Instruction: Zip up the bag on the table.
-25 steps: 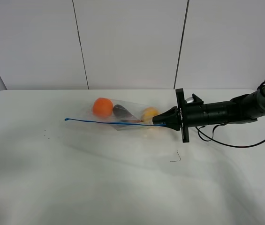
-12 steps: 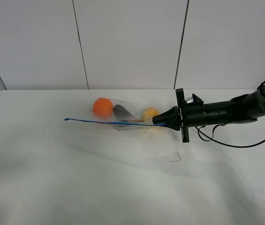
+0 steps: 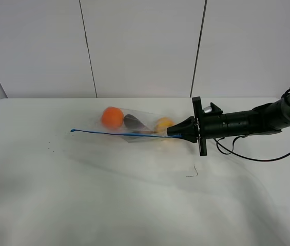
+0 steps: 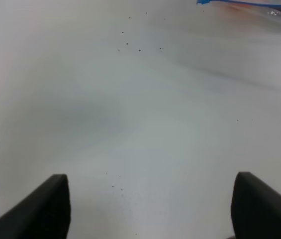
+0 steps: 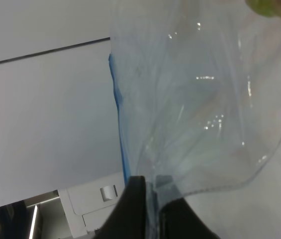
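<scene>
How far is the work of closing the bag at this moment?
Done: the right gripper is shut on the bag at one end of the blue zipper strip. In hand: holding that end. Left: the open left gripper is over the bare table and the right one must let go of the strip; whether it is sealed cannot be told.

The high camera faces the whole table (image 3: pixel 109 195); the right wrist camera looks closely at the bag (image 5: pixel 195 114), the left one mostly at bare table.
</scene>
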Robot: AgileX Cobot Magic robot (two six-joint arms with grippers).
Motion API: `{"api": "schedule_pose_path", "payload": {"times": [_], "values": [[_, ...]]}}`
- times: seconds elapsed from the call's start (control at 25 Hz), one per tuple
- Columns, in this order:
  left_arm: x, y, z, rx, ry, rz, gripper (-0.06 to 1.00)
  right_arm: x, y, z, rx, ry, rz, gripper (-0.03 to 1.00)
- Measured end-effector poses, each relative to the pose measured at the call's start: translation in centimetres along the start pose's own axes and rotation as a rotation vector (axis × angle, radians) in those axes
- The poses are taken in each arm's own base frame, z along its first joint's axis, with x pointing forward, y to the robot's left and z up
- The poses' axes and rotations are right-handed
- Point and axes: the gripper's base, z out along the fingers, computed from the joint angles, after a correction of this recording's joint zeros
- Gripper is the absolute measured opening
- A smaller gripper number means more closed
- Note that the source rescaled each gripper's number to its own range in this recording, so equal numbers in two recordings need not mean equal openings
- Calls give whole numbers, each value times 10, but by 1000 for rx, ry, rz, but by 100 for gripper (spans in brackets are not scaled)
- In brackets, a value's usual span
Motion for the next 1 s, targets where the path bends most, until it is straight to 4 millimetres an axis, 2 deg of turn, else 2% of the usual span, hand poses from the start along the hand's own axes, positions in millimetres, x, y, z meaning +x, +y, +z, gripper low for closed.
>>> {"api": "schedule_pose_path", "payload": {"times": [0.16, 0.24, 0.32, 0.4, 0.44, 0.52, 0.64, 0.76, 1.0], "values": [[0, 0, 0, 0, 0, 0, 100, 0, 0, 0, 0, 0, 0, 1], [0, 0, 0, 0, 0, 0, 100, 0, 0, 0, 2, 2, -1, 9], [0, 0, 0, 0, 0, 0, 100, 1, -1, 0, 13, 7, -6, 35], [0, 0, 0, 0, 0, 0, 100, 1, -2, 0, 26, 15, -12, 73], [0, 0, 0, 0, 0, 0, 100, 2, -3, 0, 32, 20, -15, 84], [0, 0, 0, 0, 0, 0, 100, 2, -3, -1, 46, 38, -26, 94], [0, 0, 0, 0, 0, 0, 100, -8, 5, -9, 113, 72, -62, 99], [0, 0, 0, 0, 0, 0, 100, -21, 25, -19, 253, 114, -147, 100], [0, 0, 0, 0, 0, 0, 100, -46, 79, -37, 762, 93, -380, 100]]}}
